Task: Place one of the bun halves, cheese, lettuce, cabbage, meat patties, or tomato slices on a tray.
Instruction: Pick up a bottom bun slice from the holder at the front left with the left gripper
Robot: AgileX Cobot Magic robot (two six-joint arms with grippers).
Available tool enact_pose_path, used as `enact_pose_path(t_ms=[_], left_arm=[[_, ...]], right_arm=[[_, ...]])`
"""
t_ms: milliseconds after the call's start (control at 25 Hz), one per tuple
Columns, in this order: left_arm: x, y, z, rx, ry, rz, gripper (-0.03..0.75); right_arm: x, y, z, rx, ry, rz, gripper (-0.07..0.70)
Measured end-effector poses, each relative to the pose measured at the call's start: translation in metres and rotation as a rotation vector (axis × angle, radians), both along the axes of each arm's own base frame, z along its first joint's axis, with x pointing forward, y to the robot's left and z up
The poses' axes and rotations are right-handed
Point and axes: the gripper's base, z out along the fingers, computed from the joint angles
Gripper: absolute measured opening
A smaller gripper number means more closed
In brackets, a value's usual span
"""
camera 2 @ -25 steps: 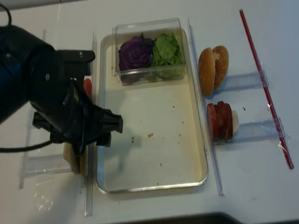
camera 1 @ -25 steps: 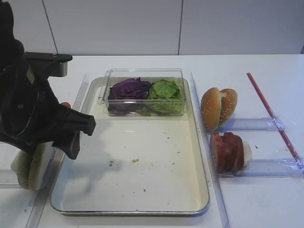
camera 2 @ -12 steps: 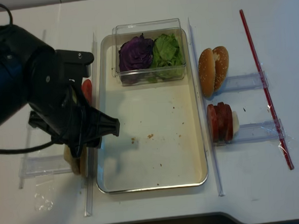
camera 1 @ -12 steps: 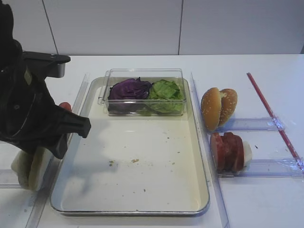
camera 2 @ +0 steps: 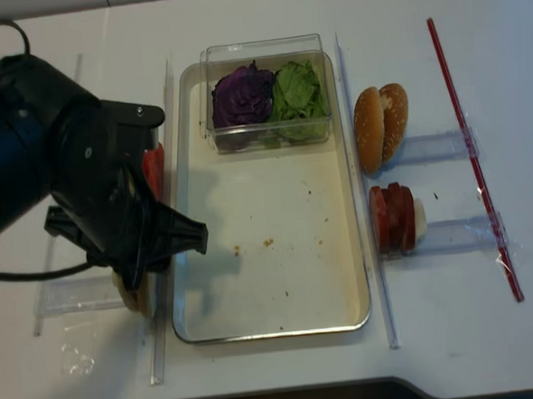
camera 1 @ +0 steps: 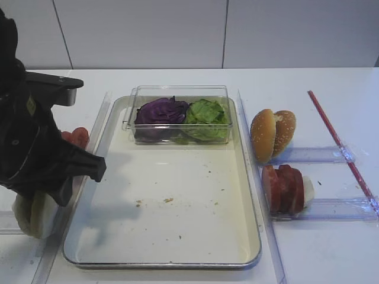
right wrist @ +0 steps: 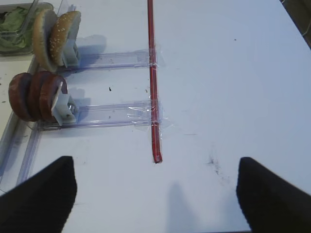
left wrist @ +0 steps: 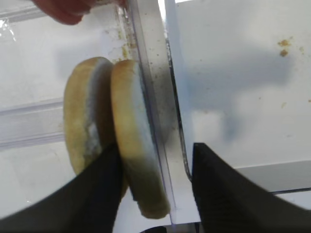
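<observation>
A white counter is seen from above, with a large shallow tray at its middle. The tray's cream floor is speckled with crumbs. At the tray's twelve o'clock end a clear plastic box is set, with purple cabbage in its left half and green lettuce in its right half.

At nine o'clock from the tray, just outside its rim, two pale bun halves are stood on edge, side by side and touching, in a clear plastic holder. The left claw is lowered over them. In the left wrist view its two dark fingers are seen astride the bun half nearer the tray: one finger is still above the two halves and the other is set on the tray side. The bun is not yet clamped.

At three o'clock from the tray, sesame buns and meat patties are stood in holders. The right claw is held well apart above bare counter, with nothing between its fingers.
</observation>
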Motion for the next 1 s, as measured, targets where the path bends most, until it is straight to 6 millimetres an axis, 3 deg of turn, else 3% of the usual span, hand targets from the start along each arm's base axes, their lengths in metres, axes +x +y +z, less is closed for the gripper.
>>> enact_pose_path(t_ms=[520,1000], left_arm=[[0.0001,0.0007,-0.0016,0.01,0.002,-0.001,0.137],[-0.0001,0.001,-0.0017,0.013,0.005,0.0,0.104]], right_arm=[[0.0,0.0,0.0,0.0,0.0,0.0,0.689],[0.0,0.0,0.0,0.0,0.0,0.0,0.689]])
